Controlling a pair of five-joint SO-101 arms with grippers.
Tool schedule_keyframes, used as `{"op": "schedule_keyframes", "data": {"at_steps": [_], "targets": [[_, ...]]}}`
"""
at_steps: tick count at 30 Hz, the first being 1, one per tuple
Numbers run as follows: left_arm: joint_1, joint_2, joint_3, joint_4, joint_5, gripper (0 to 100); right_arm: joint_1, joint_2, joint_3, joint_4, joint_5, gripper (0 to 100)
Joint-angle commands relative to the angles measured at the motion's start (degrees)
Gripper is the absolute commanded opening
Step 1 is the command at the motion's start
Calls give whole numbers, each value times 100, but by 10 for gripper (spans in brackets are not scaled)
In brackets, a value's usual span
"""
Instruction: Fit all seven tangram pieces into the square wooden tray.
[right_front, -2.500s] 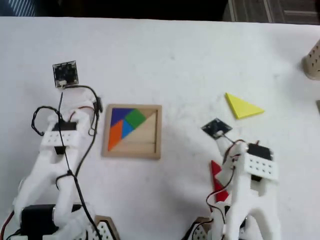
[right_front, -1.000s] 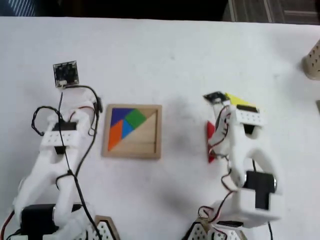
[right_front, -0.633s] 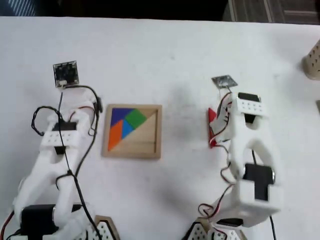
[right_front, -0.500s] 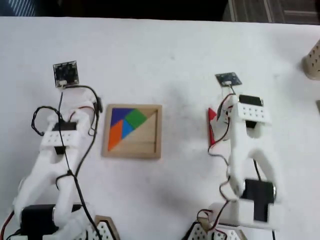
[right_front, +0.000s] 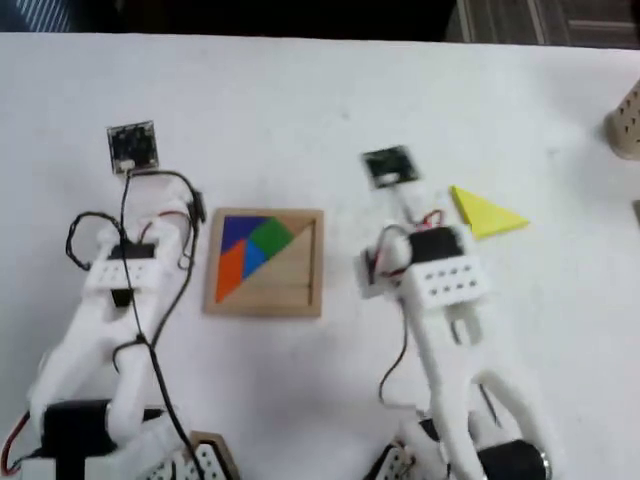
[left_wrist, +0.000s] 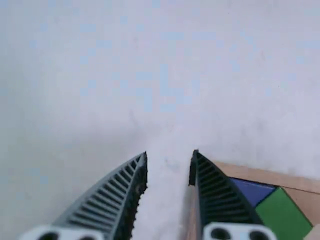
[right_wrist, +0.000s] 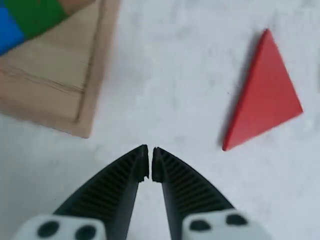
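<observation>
Right gripper (right_wrist: 149, 156) - jaws all but closed, nothing held - is set over the table (right_wrist: 170, 70), between the square wooden tray (right_wrist: 97, 65) and the red triangle (right_wrist: 265, 95). The red triangle lies flat, ahead of the fingertips and off to the side away from the tray. Its long edge runs nearly along the way the fingers point, slightly slanted. A sideways shift and a wider opening are judged needed.

In the high view the yellow triangle (right_front: 487, 213) is noted right of centre, well apart from the tray at centre-left. Left gripper (left_wrist: 170, 156) is held narrowly open, empty, at the tray's edge - the right arm is judged nearer both loose pieces.
</observation>
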Motion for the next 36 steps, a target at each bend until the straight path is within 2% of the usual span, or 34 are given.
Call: {"op": "schedule_keyframes", "data": {"at_steps": [1,3,5,8,10,13,17,21,24,36], "targets": [[-277,92,-580,123,-18,158,-558,-505,9,-268,-26,25],[-330,171,-677,299,-18,158,-251,-418,132,-497,-132,25],[-330,233,-695,316,-35,158,426,-180,281,-875,-404,33],[-163,347,-703,316,-44,158,1209,330,290,-1429,-571,117],[-22,418,-703,316,-44,158,1402,655,246,-1789,-580,185],[110,479,-703,316,-44,158,1411,1121,18,-2088,-563,250],[330,567,-703,316,-62,158,1543,1780,-510,-2097,-580,241],[374,593,-703,316,-484,158,1851,2440,-958,-1991,-563,241],[356,593,-703,316,-510,158,2026,2809,-1327,-1754,-563,242],[347,593,-703,316,-519,158,1798,3266,-1662,-1481,-607,245]]}}
